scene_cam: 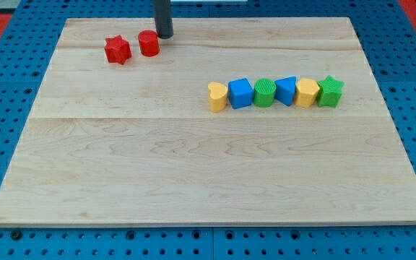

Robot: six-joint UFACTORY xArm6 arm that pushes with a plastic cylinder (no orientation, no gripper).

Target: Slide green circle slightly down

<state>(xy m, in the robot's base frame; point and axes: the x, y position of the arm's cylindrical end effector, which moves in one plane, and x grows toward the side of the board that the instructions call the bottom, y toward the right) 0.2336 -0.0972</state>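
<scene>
Camera view — my tip (165,36) beside red circle (149,43), well apart from green circle (264,92) — no fingers.

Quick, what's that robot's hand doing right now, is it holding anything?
No hand: my tip is a plain rod end holding nothing, just right of the red circle, far from the green circle.

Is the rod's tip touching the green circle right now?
No, my tip sits beside the red circle, far from the green circle.

Board (193,166): pale wood, smooth, matt grain. Green circle (264,92): ribbed matt plastic. Rod w/ my tip (165,36): dark, matt.
</scene>
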